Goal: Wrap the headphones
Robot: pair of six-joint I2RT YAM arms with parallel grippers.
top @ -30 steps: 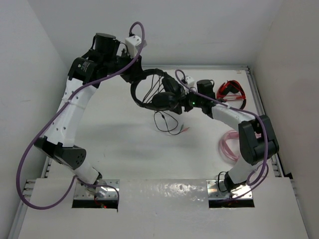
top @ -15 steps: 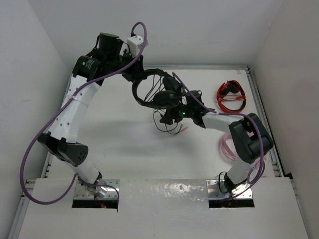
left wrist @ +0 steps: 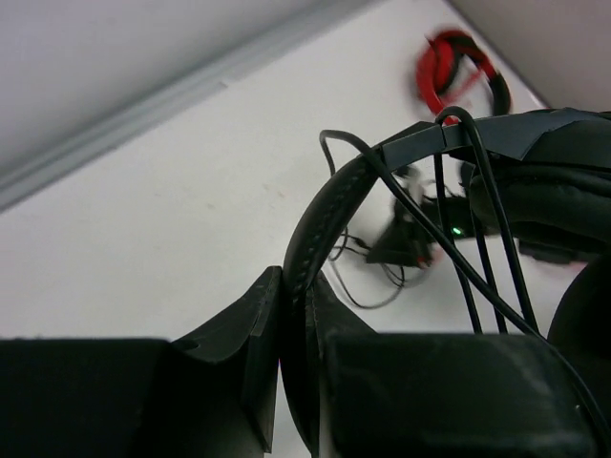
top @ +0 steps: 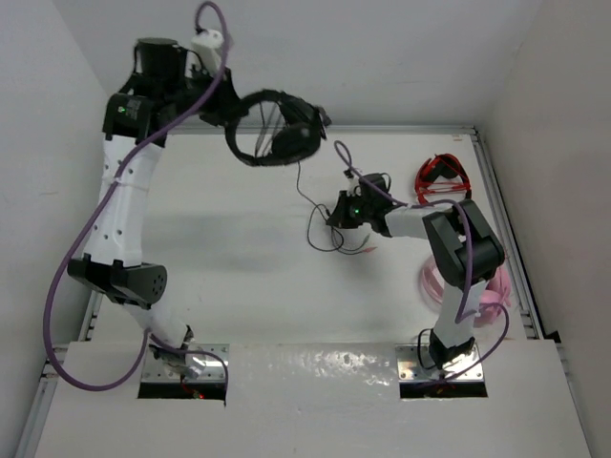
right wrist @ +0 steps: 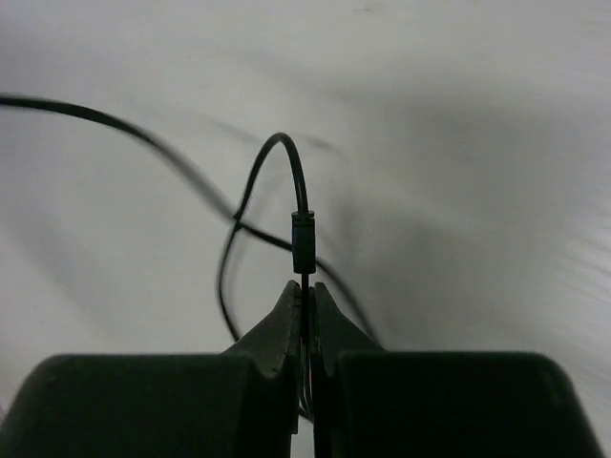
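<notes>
Two arms — left pincer (left wrist: 289, 291) high, tight on the headphones (top: 277, 139); right pincer (right wrist: 304, 292) low, tight on the cable (right wrist: 299, 196)

So the headphones (top: 275, 132) were black over-ears, hanging up off the table (top: 210, 258) toward its far-left side. The band (left wrist: 329, 205) was pinched edge-on between the closed fingers of the left gripper (left wrist: 291, 315). The padded earcups (top: 292, 143) sat at the right end, tilted. A few strands of the thin black cable (top: 299, 186) crossed over the band. The rest dropped down and lay on the table in a loose, messy tangle. The right gripper (right wrist: 304, 298) had the cable clamped just below a little black collar (right wrist: 302, 243), low near the table.
</notes>
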